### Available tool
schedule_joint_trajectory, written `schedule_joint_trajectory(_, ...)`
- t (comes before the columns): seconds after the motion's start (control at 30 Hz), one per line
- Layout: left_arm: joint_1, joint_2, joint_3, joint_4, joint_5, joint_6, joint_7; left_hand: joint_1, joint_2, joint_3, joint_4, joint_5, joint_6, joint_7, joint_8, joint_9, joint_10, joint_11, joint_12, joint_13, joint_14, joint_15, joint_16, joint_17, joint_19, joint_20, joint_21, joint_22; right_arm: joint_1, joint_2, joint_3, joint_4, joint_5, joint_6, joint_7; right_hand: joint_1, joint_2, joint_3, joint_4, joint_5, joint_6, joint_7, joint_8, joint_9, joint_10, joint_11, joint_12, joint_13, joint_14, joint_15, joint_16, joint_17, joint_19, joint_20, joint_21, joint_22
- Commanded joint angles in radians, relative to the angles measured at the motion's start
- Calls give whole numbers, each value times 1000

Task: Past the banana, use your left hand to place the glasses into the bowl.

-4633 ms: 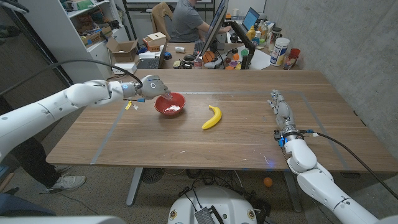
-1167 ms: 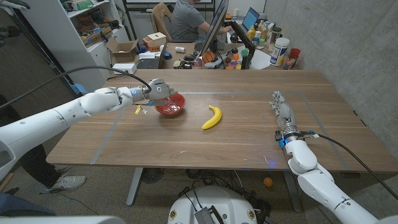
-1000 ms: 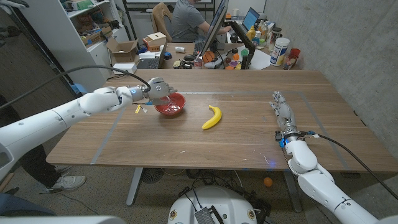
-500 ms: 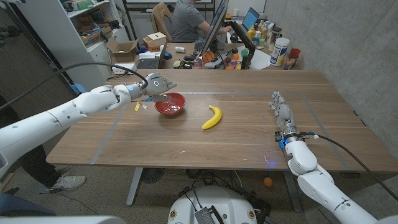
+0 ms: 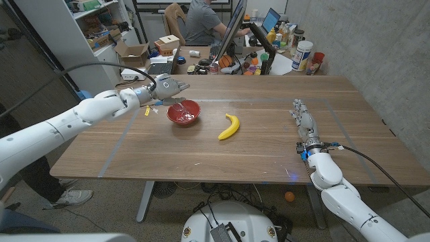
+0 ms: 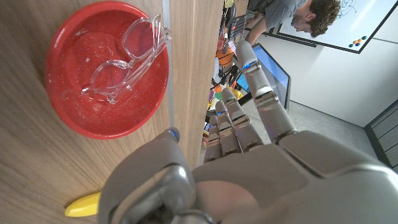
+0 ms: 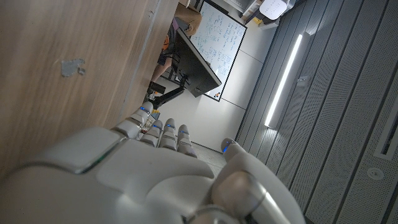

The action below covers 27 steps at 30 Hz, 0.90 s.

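Observation:
The clear-framed glasses lie inside the red bowl, leaning against its wall. The same bowl stands on the table's left half, with the glasses faintly visible in it. My left hand hovers just beyond the bowl's far left rim, fingers spread, holding nothing. From the left wrist camera the left hand has its fingers straight and apart, beside the bowl. The yellow banana lies right of the bowl. My right hand stands with its fingers apart near the table's right edge.
A small yellow tag hangs from my left wrist, left of the bowl. Pale tape lines mark a rectangle on the wooden table. Behind the table a person sits at a cluttered desk with monitors.
My left hand has risen from the bowl's rim and drawn back to the far left, fingers opening. The glasses stay in the bowl. The right arm has not moved.

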Motion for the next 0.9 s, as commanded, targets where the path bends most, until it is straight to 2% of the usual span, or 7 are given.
schedule_joint_trajectory(0.03,42,0,-50,-37,-40,37,-13,-28,1,-1,9,9,-13,8,1,2,-5,11,4,3,-7,-3,7,3,-13,13,-21,1,-13,-5,6,-14,2,4,-1,5,52,6,-1,8,3,9,-1,2,4,5,-4,5,3,-7,-2,3,-8,-71,2,3)
schedule_joint_trajectory(0.13,50,-4,-61,-47,-59,50,-33,-43,3,-2,11,11,-18,13,1,1,-10,15,4,2,-11,1,7,3,-19,14,-32,1,-16,-5,8,-17,2,4,-3,5,52,6,-1,8,3,8,-1,2,6,5,-3,5,3,-7,-2,3,-10,-72,1,3)
schedule_joint_trajectory(0.33,69,-5,-79,-63,-57,88,-14,-85,8,-3,14,15,-17,19,6,1,-18,26,6,1,-23,12,8,2,-42,28,-67,3,-22,-9,12,-26,1,-1,-6,5,53,7,-1,8,5,8,0,2,7,7,-3,5,4,-6,-2,4,-11,-72,1,3)
schedule_joint_trajectory(0.43,73,-6,-90,-74,-84,91,-28,-118,9,-2,13,17,-32,15,3,0,-51,30,-2,-2,-44,17,4,2,-46,35,-88,4,-25,-12,14,-30,4,-5,-5,5,53,7,0,8,5,8,0,2,8,7,-2,5,5,-6,-2,4,-11,-72,1,3)
schedule_joint_trajectory(0.53,78,-7,-98,-83,-96,98,-40,-147,9,-1,12,20,-49,13,1,-1,-80,23,-7,-4,-60,18,3,2,-51,44,-107,5,-29,-12,16,-32,2,-4,-7,5,54,7,0,8,6,9,0,2,8,5,-2,5,5,-6,-1,4,-11,-72,1,3)
schedule_joint_trajectory(0.6,83,-8,-105,-88,-111,101,-41,-170,9,1,12,22,-62,11,0,-2,-99,23,-8,-7,-77,17,1,2,-72,48,-129,6,-31,-12,17,-33,0,-1,-9,5,54,7,0,8,7,9,0,2,8,5,-2,5,6,-6,-1,4,-10,-72,2,3)
schedule_joint_trajectory(0.9,119,-1,-138,-119,-153,129,-28,-230,5,-1,14,27,-85,12,1,-2,-134,34,-6,-12,-121,42,-3,1,-114,54,-177,9,-36,-11,19,-32,2,6,-4,4,54,7,0,7,9,10,1,2,10,5,-2,5,9,-6,0,4,-10,-73,2,3)
